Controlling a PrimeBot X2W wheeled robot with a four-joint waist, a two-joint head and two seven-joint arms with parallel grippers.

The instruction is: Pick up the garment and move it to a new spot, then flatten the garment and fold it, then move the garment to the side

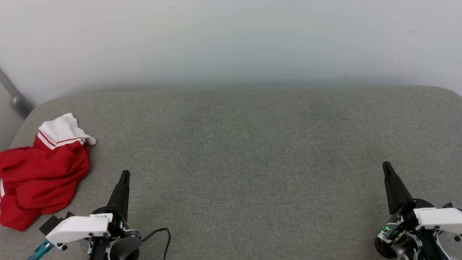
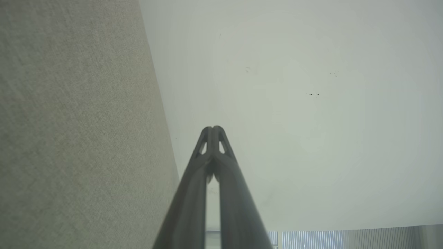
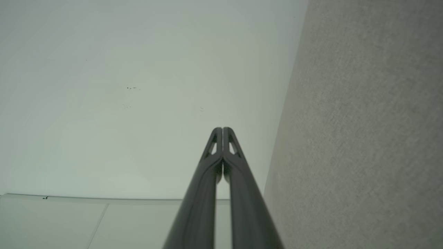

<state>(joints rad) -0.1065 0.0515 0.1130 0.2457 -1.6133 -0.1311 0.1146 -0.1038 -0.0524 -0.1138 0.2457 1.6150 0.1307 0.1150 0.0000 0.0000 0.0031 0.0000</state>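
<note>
The crumpled red soft-fabric T-shirt (image 1: 43, 173) (its white, stripe-trimmed sleeve (image 1: 63, 130) farthest from the robot) lies at the left edge of the grey woven-fabric surface (image 1: 238, 155). The left gripper (image 1: 125, 175), near it, and the right gripper (image 1: 387, 167), well apart, have their fingers pressed together, holding nothing.

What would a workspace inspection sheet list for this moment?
surface: grey fabric, flat.
job's things: shirt, red with a white sleeve, crumpled at the surface's left edge.
clutter: nothing seen.
hands: left hand shut, empty, beside the shirt, not touching it; right hand shut, empty, at lower right.
cables: black cable looping by the left wrist.
surroundings: white wall behind; grey pipe at far left.
</note>
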